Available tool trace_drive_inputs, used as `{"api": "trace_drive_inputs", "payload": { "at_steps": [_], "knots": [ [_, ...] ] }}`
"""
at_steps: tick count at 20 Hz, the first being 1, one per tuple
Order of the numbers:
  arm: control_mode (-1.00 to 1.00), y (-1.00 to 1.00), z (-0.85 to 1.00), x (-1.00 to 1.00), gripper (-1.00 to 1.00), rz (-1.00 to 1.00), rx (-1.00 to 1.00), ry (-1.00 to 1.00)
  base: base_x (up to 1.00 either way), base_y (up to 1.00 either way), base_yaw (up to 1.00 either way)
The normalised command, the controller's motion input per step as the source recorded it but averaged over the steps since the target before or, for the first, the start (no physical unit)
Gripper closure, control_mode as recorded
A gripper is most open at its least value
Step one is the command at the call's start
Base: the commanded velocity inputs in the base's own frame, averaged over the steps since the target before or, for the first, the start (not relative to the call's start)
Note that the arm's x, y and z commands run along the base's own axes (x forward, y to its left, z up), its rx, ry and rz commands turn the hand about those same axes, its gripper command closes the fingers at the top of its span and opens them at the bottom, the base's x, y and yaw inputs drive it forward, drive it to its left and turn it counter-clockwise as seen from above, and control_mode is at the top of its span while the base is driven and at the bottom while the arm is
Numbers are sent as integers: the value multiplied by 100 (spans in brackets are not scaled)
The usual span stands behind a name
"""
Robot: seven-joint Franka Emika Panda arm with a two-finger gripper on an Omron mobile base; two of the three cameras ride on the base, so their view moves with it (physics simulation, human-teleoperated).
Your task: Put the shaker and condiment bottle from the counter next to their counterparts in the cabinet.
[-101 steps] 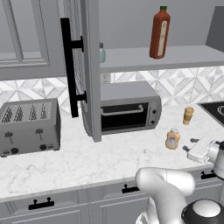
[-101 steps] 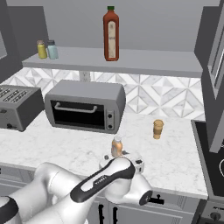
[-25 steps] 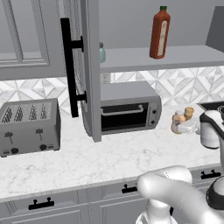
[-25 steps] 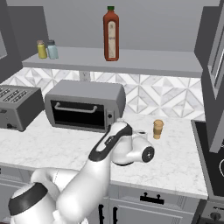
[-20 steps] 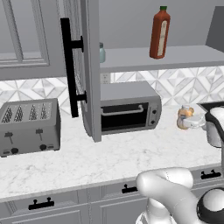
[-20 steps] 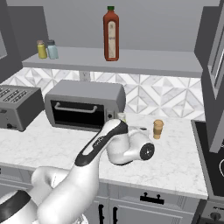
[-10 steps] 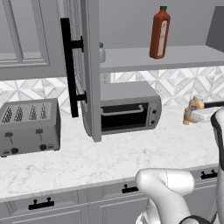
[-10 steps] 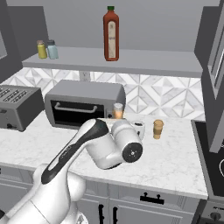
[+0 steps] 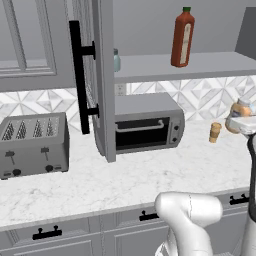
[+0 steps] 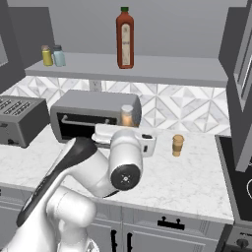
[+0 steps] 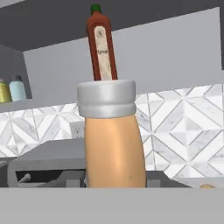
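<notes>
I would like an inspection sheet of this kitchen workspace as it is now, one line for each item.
Surface: white marble counter, dry, no spills seen.
Job's things: orange condiment bottle held off the counter, upright; tan shaker on the counter; tall red bottle upright on the cabinet shelf; pale teal shaker on the shelf beside a yellow shaker.
Clutter: toaster, toaster oven on the counter.
Claw: claw shut on the condiment bottle.
Cables: nothing seen.
Surroundings: cabinet door open, tiled backsplash.
</notes>
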Motion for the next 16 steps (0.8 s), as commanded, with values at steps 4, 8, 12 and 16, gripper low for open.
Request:
{"api": "trace_drive_inputs", "payload": {
  "at_steps": [4,8,12,16],
  "knots": [
    [-100,0,78,-37,100,-11,0,-3,0,0,0],
    [-100,0,80,-11,100,-9,-2,-2,0,0,0],
    [-100,0,73,0,100,-2,-6,-2,0,0,0],
    [-100,0,62,0,100,0,-6,-1,0,0,0]
  ]
}}
